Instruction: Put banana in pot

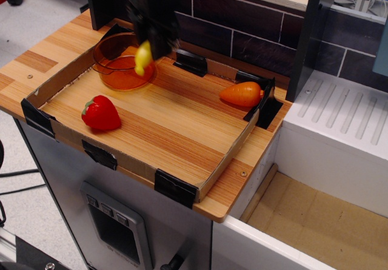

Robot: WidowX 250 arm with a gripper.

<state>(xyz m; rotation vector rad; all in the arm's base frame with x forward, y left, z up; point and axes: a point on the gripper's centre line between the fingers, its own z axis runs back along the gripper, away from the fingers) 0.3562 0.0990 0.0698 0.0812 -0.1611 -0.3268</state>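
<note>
The yellow toy banana [142, 58] hangs in my black gripper [153, 47], which is shut on its upper end. It is held in the air over the right rim of the amber-orange pot [121, 64], with its lower tip pointing down toward the pot's opening. The pot stands at the back left of the wooden tray [176, 130]. I see nothing inside the pot. The arm's body is blurred and hides the pot's far right wall.
A red toy bell pepper lies at the tray's front left. An orange toy carrot [242, 93] lies at the back right by a black corner clip. A dark brick wall stands behind; a white sink unit is to the right.
</note>
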